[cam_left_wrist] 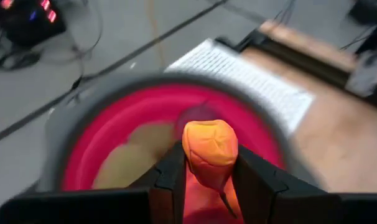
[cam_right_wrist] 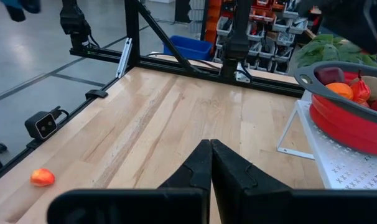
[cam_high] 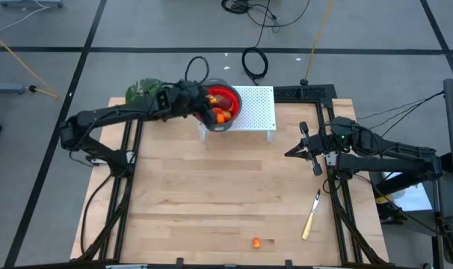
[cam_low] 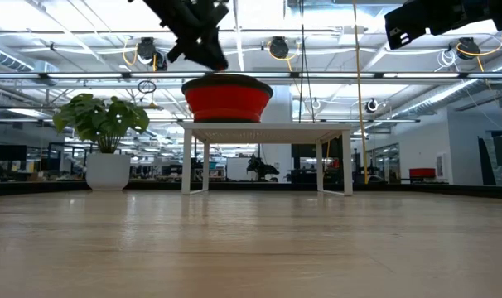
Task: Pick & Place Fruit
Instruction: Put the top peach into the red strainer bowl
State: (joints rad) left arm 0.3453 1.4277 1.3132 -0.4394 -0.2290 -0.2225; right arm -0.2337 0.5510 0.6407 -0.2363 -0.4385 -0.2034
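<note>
Left pincer [cam_left_wrist: 208, 177] above red bowl [cam_high: 228, 97], pinching orange fruit [cam_left_wrist: 210, 149]; right pincer [cam_right_wrist: 210, 163] pressed together, hovering over table's right side.

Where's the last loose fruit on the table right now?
High view: the small orange fruit lies alone near the table's front edge, left of the pale-handled knife.

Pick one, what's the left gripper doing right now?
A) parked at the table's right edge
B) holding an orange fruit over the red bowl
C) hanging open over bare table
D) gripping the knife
B: in the left wrist view the left gripper pinches an orange fruit between its fingers, directly above the red bowl.
</note>
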